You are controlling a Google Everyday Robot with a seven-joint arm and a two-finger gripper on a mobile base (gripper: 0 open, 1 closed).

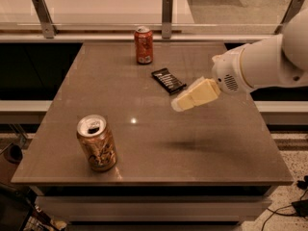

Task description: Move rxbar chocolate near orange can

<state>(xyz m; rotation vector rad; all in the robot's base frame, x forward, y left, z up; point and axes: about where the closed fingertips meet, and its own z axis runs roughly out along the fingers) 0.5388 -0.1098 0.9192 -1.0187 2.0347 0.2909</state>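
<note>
The rxbar chocolate (pixel 168 80) is a flat black wrapper with white text, lying at the far middle of the grey table (pixel 154 143). The orange can (pixel 96 142) is golden-orange with brownish swirls and a silver top, upright near the table's front left corner. My gripper (pixel 179 104) reaches in from the right on a white arm, hovering above the table just right of and in front of the bar, apart from it. It holds nothing that I can see.
A slimmer reddish-orange can (pixel 144 44) stands upright at the far edge, just left of the bar. A glass railing with metal posts (pixel 167 10) runs behind the table. Cables (pixel 288 207) lie on the floor at lower right.
</note>
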